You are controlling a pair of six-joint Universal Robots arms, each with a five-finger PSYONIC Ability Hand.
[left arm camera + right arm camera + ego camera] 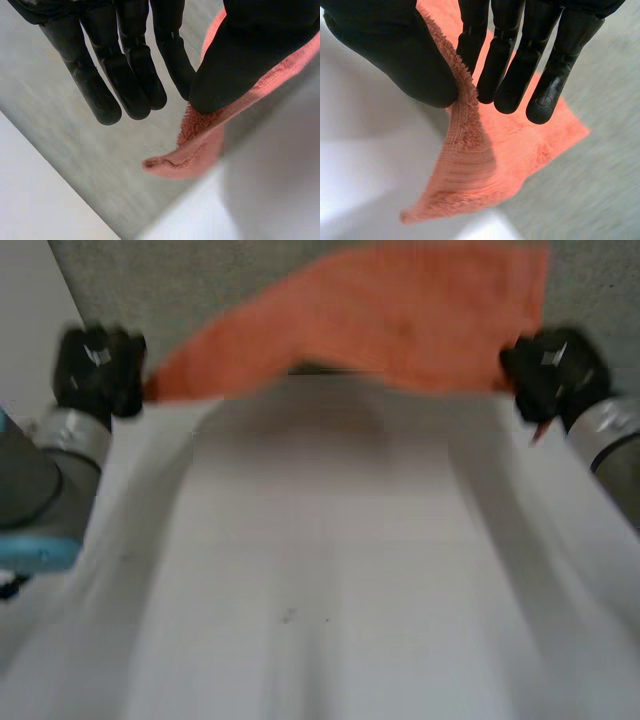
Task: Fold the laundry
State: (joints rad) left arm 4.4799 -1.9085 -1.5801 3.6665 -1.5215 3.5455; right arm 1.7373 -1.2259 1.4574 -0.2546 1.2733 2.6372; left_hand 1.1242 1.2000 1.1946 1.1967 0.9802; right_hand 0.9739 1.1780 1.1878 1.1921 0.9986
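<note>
Head view: you hold the orange towel [380, 320] stretched between the left hand [100, 370] and the right hand [555, 375], above the far edge of the counter [320, 570].

Left wrist view: thumb and fingers pinch one towel corner, and its tip hangs below them.

Right wrist view: the same pinch on the opposite corner, with cloth draping beneath the palm.

Judgement: you are at spreading, before the first fold. The next move calls for drawing both hands in evenly, pinches firm, so the towel lands flat on the counter.
</note>
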